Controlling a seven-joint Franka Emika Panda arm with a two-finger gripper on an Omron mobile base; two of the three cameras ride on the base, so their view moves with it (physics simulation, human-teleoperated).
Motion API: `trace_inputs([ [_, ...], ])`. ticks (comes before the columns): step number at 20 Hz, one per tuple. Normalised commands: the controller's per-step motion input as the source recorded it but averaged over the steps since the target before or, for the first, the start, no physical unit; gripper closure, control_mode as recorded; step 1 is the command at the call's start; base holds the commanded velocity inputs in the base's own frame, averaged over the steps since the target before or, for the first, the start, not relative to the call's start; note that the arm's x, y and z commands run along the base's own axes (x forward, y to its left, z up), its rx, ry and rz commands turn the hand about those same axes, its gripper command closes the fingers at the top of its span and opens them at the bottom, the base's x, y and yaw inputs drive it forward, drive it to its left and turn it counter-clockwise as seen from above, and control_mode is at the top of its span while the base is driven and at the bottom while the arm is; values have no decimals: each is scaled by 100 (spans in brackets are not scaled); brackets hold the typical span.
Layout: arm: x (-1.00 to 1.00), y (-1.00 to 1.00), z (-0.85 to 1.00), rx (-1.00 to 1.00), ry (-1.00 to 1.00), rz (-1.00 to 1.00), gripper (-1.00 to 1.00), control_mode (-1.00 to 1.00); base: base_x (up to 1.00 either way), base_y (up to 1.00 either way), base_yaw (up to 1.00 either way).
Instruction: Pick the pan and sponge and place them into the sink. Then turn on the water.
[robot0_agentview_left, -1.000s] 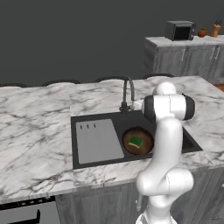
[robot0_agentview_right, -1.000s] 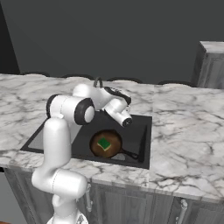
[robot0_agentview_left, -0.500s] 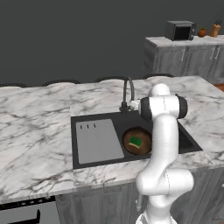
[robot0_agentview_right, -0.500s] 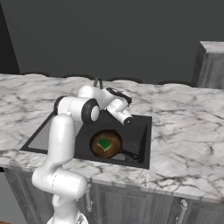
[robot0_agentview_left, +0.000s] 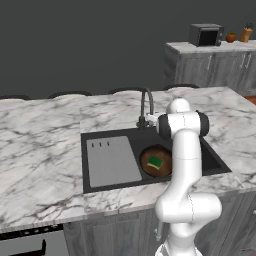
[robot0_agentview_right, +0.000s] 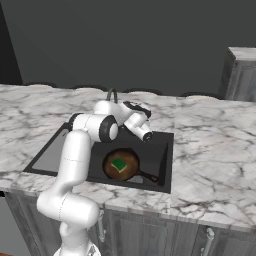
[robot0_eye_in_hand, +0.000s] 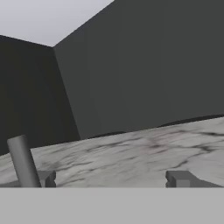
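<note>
With the pan and the sponge on it already lying in the sink, the gripper is being held wide and empty near the faucet, from which no water is being run yet.

- You face a white-and-grey marble counter that runs as a long island across both base views.
- Under it you see grey wood-grain cabinet fronts with slim metal handles.
- Behind the island, a plain dark grey wall spans the room; dark rounded chair backs show just over the far counter edge.
- At the far right stands a grey cabinet unit carrying a dark microwave.
- In the hand view, two dark walls meet under a pale ceiling.
</note>
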Motion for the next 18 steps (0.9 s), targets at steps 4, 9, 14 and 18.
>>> trace_inputs([
  [4,15,3,-14,2,0,0,100,-100,0,0,0],
  [9,1,-3,-8,2,0,0,100,-100,0,0,0],
  [14,-17,-21,-3,3,0,-3,100,-100,0,0,0],
  [18,-35,-34,0,4,0,-6,100,-100,0,0,0],
])
